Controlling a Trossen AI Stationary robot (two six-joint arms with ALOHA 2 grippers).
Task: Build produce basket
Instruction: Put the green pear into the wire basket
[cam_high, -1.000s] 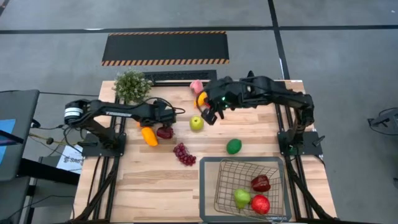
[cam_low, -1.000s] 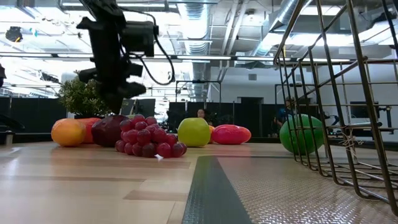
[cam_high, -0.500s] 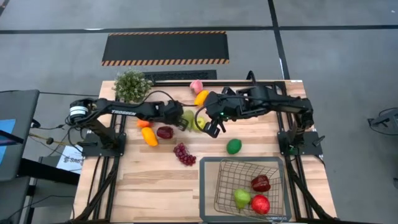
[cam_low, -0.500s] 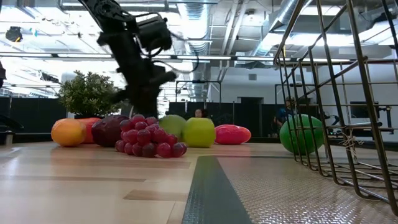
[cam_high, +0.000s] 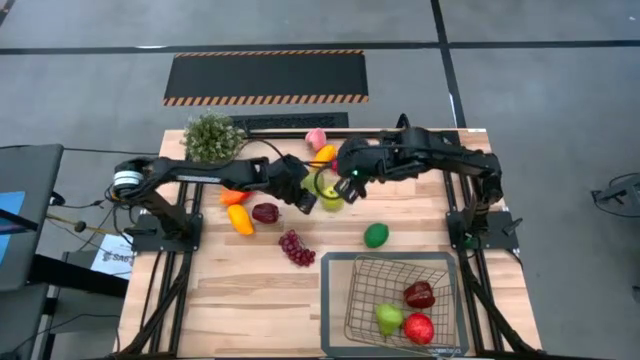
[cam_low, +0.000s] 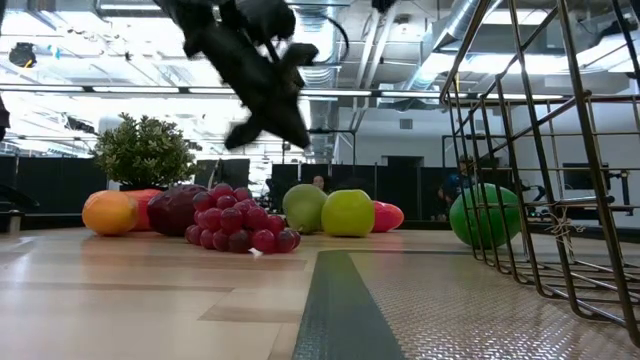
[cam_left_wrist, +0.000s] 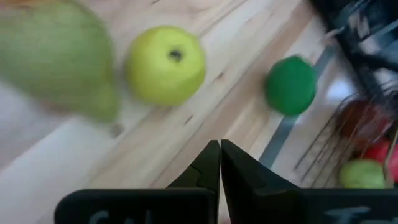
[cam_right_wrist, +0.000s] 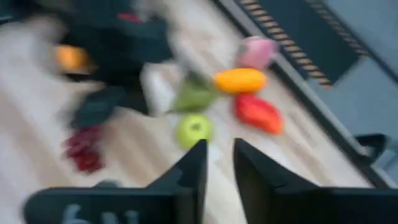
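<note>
The produce lies loose on the wooden table: a green pear (cam_high: 301, 187) and a yellow-green apple (cam_high: 330, 198) side by side, a lime (cam_high: 376, 235), purple grapes (cam_high: 296, 247), a dark red fruit (cam_high: 265, 212), orange and red peppers and a pink peach (cam_high: 316, 138). The wire basket (cam_high: 385, 257) stands at the near right with three fruits in it. My left gripper (cam_left_wrist: 219, 163) is shut with nothing in it, raised above the table just left of the pear and apple (cam_high: 305, 200). My right gripper (cam_right_wrist: 217, 163) hovers over the apple, slightly open (cam_high: 349, 186).
A bushy potted plant (cam_high: 211, 137) stands at the far left corner. A yellow-orange pepper (cam_high: 240, 218) lies under the left arm. Bare wood lies between the grapes and the table's near left edge. The two grippers are close together over the table's middle.
My left gripper has gone toward the table's right and up, tipping from pointing down to slanting forward, still shut. The pear has come out from under it and now lies beside the apple, which has slid a little toward the right.
</note>
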